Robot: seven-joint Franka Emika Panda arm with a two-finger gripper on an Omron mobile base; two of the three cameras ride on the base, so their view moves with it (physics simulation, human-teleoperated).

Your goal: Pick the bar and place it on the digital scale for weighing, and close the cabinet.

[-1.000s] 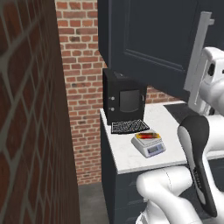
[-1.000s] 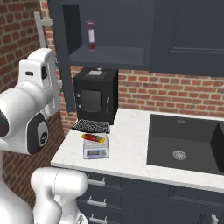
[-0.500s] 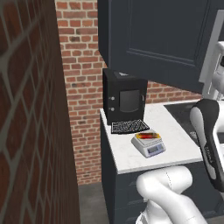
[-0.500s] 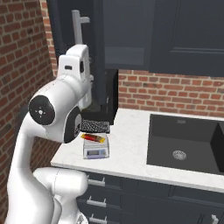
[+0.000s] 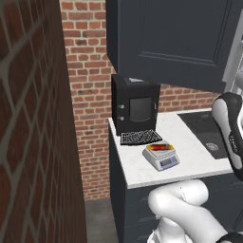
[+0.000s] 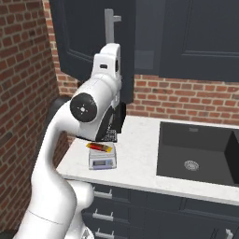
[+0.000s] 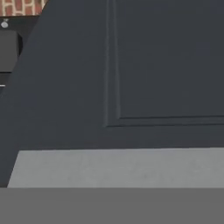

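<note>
Cabinet (image 5: 180,42) door swung nearer shut; bar (image 6: 99,147) on digital scale (image 6: 101,162).

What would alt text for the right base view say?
A white robot arm reaches up to a dark navy cabinet door with a silver handle. Below, a red bar lies on a small grey digital scale on a white counter beside a sink.

Bar (image 5: 160,147) on scale (image 5: 162,157)
</note>
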